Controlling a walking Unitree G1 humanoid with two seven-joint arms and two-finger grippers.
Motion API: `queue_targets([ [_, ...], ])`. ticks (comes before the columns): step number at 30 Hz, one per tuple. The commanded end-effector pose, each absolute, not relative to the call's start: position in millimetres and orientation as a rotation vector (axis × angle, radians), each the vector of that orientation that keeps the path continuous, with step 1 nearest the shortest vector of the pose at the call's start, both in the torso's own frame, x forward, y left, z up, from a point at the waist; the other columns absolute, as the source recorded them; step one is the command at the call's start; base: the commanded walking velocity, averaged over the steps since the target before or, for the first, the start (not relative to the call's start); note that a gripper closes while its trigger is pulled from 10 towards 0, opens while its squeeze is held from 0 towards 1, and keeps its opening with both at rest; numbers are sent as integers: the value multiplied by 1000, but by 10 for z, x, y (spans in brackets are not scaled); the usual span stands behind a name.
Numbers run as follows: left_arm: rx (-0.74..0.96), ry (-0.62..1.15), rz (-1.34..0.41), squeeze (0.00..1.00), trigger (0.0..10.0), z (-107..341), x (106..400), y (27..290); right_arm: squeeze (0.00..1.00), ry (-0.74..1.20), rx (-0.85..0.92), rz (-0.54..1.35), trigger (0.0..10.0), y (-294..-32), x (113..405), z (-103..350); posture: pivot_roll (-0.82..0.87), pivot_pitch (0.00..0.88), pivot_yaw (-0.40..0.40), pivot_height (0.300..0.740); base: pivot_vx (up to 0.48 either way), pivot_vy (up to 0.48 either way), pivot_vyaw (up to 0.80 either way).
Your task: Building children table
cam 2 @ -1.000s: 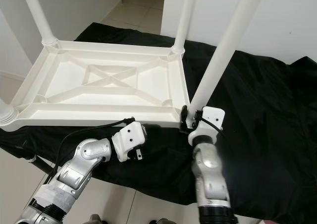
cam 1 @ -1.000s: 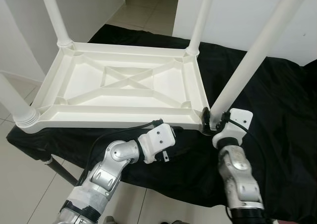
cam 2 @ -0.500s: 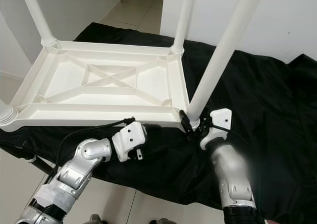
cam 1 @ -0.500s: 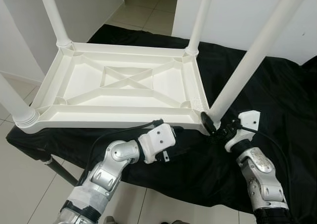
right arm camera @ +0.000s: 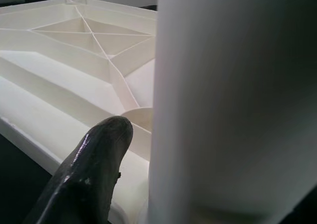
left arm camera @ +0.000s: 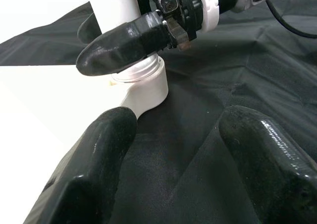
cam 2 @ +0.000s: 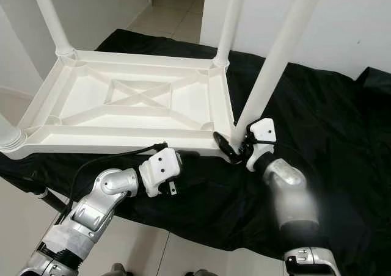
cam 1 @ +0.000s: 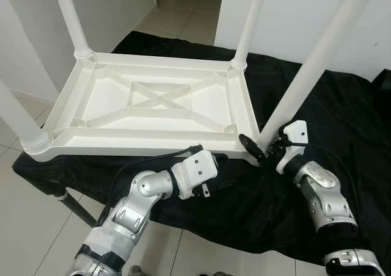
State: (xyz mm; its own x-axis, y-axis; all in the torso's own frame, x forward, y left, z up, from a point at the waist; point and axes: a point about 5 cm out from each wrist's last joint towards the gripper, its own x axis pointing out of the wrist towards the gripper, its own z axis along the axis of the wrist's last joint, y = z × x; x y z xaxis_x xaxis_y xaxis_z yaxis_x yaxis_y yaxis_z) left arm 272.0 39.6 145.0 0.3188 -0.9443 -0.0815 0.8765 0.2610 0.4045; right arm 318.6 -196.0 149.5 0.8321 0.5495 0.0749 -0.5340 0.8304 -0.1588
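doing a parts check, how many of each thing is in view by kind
White table legs: 4
White table top, upside down: 1
Black cloth: 1
Robot grippers: 2, left gripper, right gripper
Total: 8

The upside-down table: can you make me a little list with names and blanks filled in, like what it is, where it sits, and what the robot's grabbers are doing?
thing: white table, upside down, legs up
sits on: black cloth
legs in view: four
right gripper: fingers around the base of the near right leg
left gripper: open, low over the cloth by that same corner
floor: pale tiles
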Motion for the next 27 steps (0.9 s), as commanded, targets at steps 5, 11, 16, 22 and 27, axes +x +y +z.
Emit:
queue_targets([
  [5,410,-198,-1194,0,10000,1457,2759,392,0,-81,-147,611,0,-1984,3195,1413,21,80,-55,740,0,0,0],
  [11,409,-197,-1197,0,10000,1452,2750,392,0,-63,-128,607,0,-2020,3163,1351,14,83,-49,740,0,0,0],
  [16,409,-197,-1203,0,10000,1452,2748,389,0,-63,-96,578,7569,-2036,3154,1334,10,86,-47,740,0,0,0],
  [22,410,-196,-1209,0,10000,1449,2745,381,0,-98,-50,494,10000,-2019,3141,1395,6,87,-46,740,0,0,0],
  [27,410,-196,-1212,0,10000,1448,2742,385,0,-104,-48,336,10000,-1992,3124,1432,1,85,-44,740,0,0,0],
])
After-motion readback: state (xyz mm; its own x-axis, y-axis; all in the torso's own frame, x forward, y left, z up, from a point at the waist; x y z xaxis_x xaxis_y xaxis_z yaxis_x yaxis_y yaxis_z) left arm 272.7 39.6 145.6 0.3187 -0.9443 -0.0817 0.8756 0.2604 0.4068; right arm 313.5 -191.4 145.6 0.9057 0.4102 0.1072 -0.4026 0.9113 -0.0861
